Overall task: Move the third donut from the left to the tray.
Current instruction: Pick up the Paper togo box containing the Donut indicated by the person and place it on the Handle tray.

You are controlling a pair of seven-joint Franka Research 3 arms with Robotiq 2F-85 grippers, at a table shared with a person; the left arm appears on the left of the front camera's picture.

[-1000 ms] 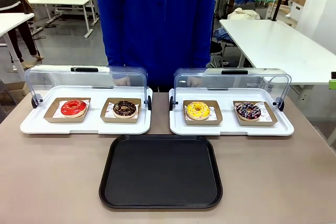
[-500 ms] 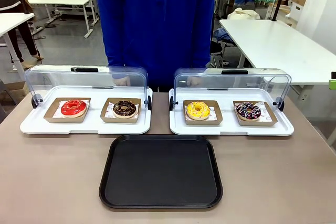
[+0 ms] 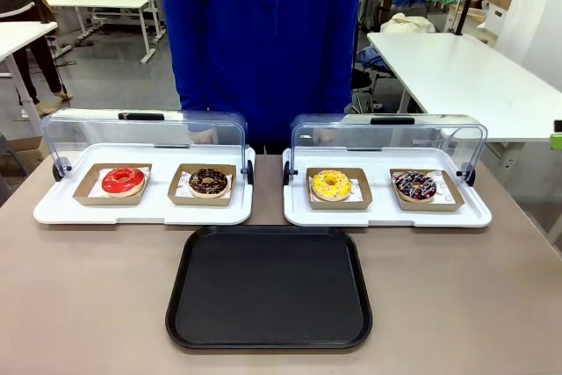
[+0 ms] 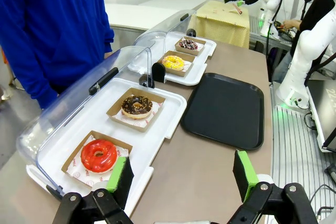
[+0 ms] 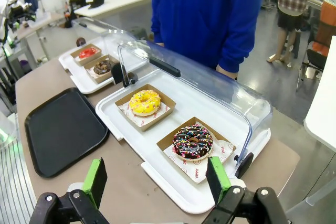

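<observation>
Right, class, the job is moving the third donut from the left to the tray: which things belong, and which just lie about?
Job: yellow donut, black tray.
Lying about: red donut, left chocolate donut, right chocolate donut, left display tray, right display tray.

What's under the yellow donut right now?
The yellow donut sits in a brown cardboard holder on a white display tray. The holder's floor beneath it is covered.
</observation>
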